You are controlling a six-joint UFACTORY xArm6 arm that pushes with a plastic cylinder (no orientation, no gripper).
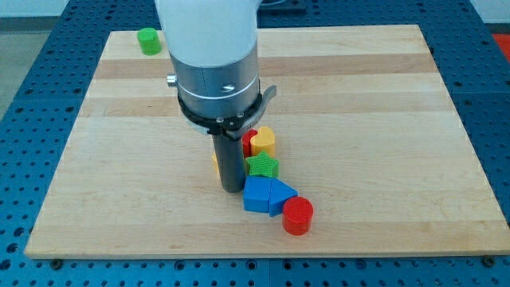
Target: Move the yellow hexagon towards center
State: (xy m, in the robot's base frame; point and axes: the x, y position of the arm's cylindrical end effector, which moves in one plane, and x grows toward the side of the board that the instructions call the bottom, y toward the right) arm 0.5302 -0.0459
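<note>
Gripper absent: only the rod's tip is seen, holding nothing, just left of the green block. Above it a yellow heart is found beside a red block, near the bench centre. Short, squarely centred pushes are advised.

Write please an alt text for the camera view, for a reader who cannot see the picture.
My tip rests on a wooden board, just to the view's left of a cluster: a yellow heart, a partly hidden red block, a green block, two blue blocks and a red cylinder. A green cylinder stands alone at the view's top left.
</note>
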